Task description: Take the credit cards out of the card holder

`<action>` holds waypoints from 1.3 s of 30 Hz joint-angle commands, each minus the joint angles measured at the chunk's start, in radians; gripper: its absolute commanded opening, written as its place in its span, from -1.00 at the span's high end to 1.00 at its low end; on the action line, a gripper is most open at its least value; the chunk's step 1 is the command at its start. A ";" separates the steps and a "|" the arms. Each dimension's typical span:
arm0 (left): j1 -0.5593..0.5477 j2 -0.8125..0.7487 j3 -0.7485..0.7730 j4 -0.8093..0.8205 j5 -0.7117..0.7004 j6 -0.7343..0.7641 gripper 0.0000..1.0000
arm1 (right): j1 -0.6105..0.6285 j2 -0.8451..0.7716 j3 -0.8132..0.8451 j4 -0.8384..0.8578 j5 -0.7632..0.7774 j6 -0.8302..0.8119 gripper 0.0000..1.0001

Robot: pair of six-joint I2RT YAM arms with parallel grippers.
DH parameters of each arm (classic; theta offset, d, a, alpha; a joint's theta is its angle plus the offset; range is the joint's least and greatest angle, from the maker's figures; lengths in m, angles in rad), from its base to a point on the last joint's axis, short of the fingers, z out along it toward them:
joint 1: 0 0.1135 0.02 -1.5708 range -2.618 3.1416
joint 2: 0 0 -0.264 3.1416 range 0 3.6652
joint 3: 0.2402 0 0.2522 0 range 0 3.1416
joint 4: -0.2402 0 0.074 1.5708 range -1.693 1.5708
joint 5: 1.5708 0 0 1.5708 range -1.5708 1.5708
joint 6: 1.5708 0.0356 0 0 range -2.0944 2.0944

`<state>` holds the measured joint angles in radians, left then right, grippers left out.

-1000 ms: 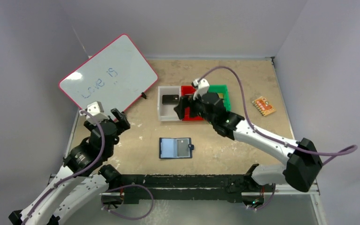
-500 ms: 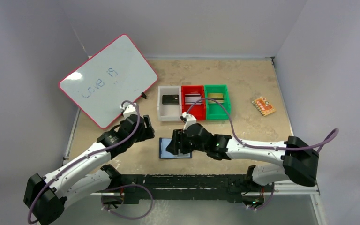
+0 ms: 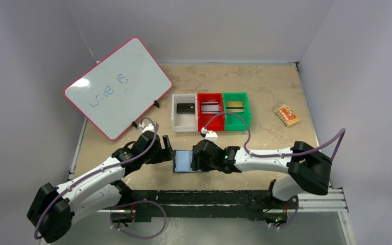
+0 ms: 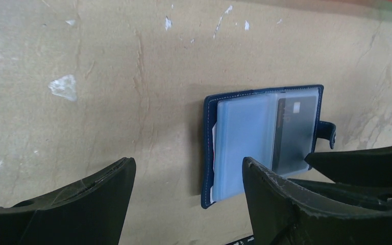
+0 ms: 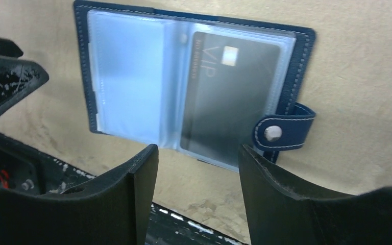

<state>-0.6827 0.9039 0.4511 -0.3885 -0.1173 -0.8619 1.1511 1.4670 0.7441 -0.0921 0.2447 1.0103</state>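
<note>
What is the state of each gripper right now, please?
Left gripper: open, holding nothing, beside the card holder.
Right gripper: open, holding nothing, at the card holder's edge.

A whiteboard (image 3: 117, 94) with a pinkish-red frame fills the upper left of the overhead view, turned at an angle, with "Love is" in blue marker on it. Two small black feet (image 3: 156, 103) show along its lower right edge. Right of it, near the middle of the tan, scuffed table (image 3: 265, 87), three small open bins sit touching in a row: a white bin (image 3: 185, 95), a red bin (image 3: 210, 95) and a green bin (image 3: 236, 95). Well apart, towards the right edge, lies a small orange patterned rectangle (image 3: 287, 115), turned askew. Pale grey walls close in the back and sides. Up close, white flecks (image 4: 64, 87) mark the tabletop.
</note>
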 commanded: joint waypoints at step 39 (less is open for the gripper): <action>-0.149 0.186 0.002 0.160 0.046 0.005 0.28 | 0.001 0.052 0.063 -0.074 0.061 0.076 -0.17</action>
<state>-0.8104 1.0847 0.4362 -0.2695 -0.0380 -0.8612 1.1511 1.5028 0.7689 -0.1825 0.2962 1.0870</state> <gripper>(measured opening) 0.392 0.602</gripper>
